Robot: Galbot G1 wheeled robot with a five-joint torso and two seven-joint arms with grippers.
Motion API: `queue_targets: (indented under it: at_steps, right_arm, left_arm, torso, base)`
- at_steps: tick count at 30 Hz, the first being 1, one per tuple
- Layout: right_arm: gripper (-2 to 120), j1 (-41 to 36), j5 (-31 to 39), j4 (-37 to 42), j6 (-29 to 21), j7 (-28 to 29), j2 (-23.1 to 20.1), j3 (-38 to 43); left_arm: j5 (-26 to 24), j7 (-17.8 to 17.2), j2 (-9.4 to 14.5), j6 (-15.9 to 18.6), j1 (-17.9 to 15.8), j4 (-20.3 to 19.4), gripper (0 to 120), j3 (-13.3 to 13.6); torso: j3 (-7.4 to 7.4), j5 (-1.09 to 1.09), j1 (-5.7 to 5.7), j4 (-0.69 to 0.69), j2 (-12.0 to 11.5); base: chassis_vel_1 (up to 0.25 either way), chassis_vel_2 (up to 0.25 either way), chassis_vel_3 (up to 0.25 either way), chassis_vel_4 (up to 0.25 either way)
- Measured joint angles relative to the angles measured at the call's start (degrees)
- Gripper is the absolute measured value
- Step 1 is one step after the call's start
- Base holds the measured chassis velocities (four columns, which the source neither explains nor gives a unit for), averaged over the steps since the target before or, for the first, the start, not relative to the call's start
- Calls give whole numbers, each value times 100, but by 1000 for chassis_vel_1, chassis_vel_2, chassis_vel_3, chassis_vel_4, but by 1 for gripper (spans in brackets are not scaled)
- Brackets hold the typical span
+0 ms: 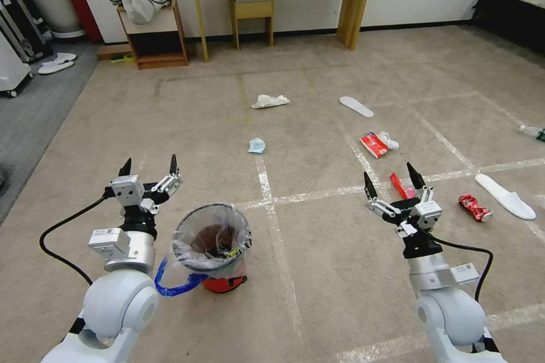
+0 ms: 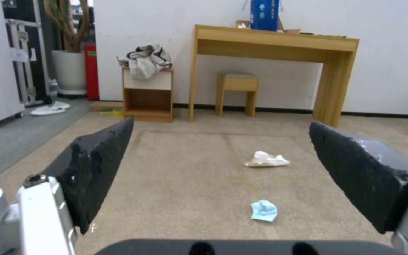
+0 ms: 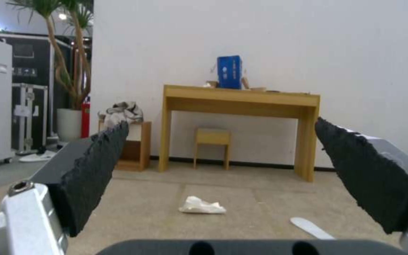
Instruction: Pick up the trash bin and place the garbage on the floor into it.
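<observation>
Left tool (image 1: 149, 170) raised above the floor (image 1: 318, 272), fingers spread wide apart, nothing between them, just left of the trash bin (image 1: 218, 249). Right tool (image 1: 393, 178) likewise raised, fingers apart and empty, well to the right of the bin. Trash bin upright on the beige carpet between the two arms, nearer the left one, clear liner bulging over the rim and a blue drawstring loop (image 1: 170, 283) trailing down toward the left arm. Something dark inside the bin, perhaps just the red bottom seen through the bag.

Garbage scattered ahead on the floor: crumpled white paper (image 1: 270, 101) farthest out, pale-blue face mask (image 1: 256, 146) nearer and close to a faded tape line, red-and-white packet (image 1: 374, 144) off to the right, red wrapper (image 1: 401, 186) just behind the right tool, crushed red can (image 1: 474, 207) farther right. White slipper (image 1: 505, 195) beside the can, flat white insole (image 1: 356, 106) near the packet.

From the left wrist, black fingertips (image 2: 97, 170) framing the mask (image 2: 264, 210) and the paper (image 2: 266, 159). From the right wrist, the paper (image 3: 202, 205) lying between the spread fingertips (image 3: 95, 170), wooden counter (image 3: 240, 102) by the wall beyond.
</observation>
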Motion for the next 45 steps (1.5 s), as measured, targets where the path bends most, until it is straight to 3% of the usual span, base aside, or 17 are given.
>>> queue_targets:
  at_steps: [21,28,30,31,32,34,35,36,38,40,42,43,44,45]
  right_arm:
    - [100,-12,-159,-81,30,-109,34,30]
    - [100,-25,-154,-80,52,-111,29,34]
    - [100,-30,-140,-81,99,-109,-3,43]
    - [100,-30,-140,-81,99,-109,-3,43]
    - [100,-44,-133,-85,137,-109,-32,62]
    - [100,-51,-130,-85,145,-109,-38,67]
    - [100,-80,-135,-85,181,-108,-45,84]
    - [100,-80,-135,-85,181,-108,-45,84]
    - [100,-106,-155,-87,195,-108,-39,78]
    - [100,-105,-159,-89,195,-108,-38,66]
    - [100,-83,-183,-114,189,-107,-44,26]
    - [100,-83,-183,-114,189,-107,-44,26]
    - [100,-39,-214,-157,179,-103,-77,-42]
    - [100,-16,-228,-182,176,-101,-98,-90]
  left_arm:
    - [-102,6,13,60,15,-22,96,1]
    - [-233,-156,208,547,0,-15,97,-13]
    - [-559,-391,507,940,-57,-63,97,-12]
    - [-559,-391,507,940,-57,-63,97,-12]
    - [-986,-556,885,1235,-150,-129,97,-49]
    - [-1096,-592,972,1303,-172,-144,98,-69]
    - [-1816,-745,1426,1787,-248,-253,98,-167]
    - [-1816,-745,1426,1787,-248,-253,98,-167]
    - [-2929,-1222,2026,2587,-317,-414,99,-208]
    - [-3190,-1365,2165,2741,-330,-440,99,-192]
    - [-3883,-1769,2432,3078,-351,-484,99,-174]
    - [-3883,-1769,2432,3078,-351,-484,99,-174]
    - [-4529,-2103,2591,3283,-378,-492,99,-180]
    - [-4832,-2288,2653,3346,-411,-490,100,-188]
  torso:
    - [0,0,0,0,0]
    - [0,-1,0,0,0]
    - [0,-1,0,0,0]
    - [0,-1,0,0,0]
    - [0,-1,0,0,0]
    - [0,2,0,-2,0]
    - [0,-4,0,-1,0]
    - [0,-4,0,-1,0]
    - [0,0,0,-1,0]
    - [0,-4,0,0,0]
    - [0,1,0,0,0]
    - [0,1,0,0,0]
    - [0,-2,0,0,0]
    - [0,-1,0,0,0]
  base:
    - [-7,6,10,-6]
    - [0,0,0,0]
    - [0,0,0,0]
    - [0,0,0,0]
    - [0,0,0,0]
    - [0,0,0,0]
    - [0,0,0,0]
    - [0,0,0,0]
    - [0,0,0,0]
    - [0,0,0,0]
    - [0,0,0,0]
    - [0,0,0,0]
    - [0,0,0,0]
    - [0,0,0,0]
